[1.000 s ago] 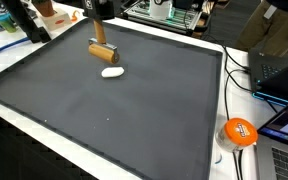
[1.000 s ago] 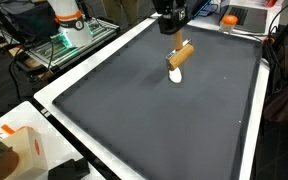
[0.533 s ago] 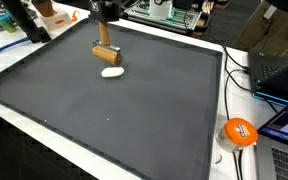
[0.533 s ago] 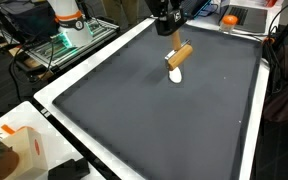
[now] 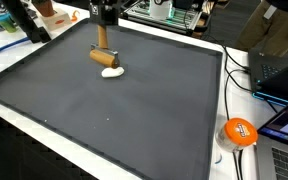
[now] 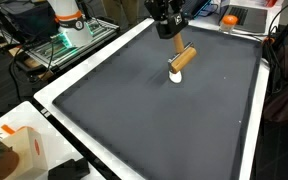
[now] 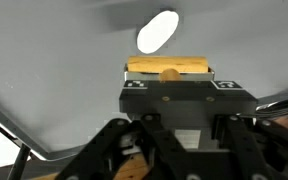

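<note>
Lowered a little since the earlier frame, the pincer (image 5: 102, 30) has brought its wooden cylinder (image 5: 103, 57) down close to the white oval (image 5: 111, 71) on the dark mat (image 5: 134, 110). Jaws are clenched on the cylinder's stem. The cylinder hangs straight below the pincer, with the oval just beyond it; contact unclear. An orange disc (image 5: 239, 131), well apart from the pincer, carries a white label too small to read.

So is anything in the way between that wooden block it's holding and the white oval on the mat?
Nothing visible. The gripper is shut on the wooden block, and the wrist view shows only bare dark mat between it and the white oval.
</note>
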`<action>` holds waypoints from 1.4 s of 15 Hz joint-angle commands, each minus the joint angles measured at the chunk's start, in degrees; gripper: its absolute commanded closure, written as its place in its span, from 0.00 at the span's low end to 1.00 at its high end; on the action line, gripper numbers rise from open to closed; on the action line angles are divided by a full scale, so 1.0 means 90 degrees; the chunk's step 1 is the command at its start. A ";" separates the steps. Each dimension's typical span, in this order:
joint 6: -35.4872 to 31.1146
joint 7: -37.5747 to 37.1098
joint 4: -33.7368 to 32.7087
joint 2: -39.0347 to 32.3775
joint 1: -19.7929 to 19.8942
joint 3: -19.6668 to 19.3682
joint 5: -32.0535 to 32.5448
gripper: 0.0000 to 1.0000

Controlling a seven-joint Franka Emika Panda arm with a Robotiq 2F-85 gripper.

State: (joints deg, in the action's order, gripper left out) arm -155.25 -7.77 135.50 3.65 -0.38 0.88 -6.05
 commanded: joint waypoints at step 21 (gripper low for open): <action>-0.2267 -0.1982 0.1423 0.0484 0.0238 0.0168 0.1984 0.78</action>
State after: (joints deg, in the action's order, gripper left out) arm -171.72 -20.08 144.60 5.12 -0.41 1.32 6.78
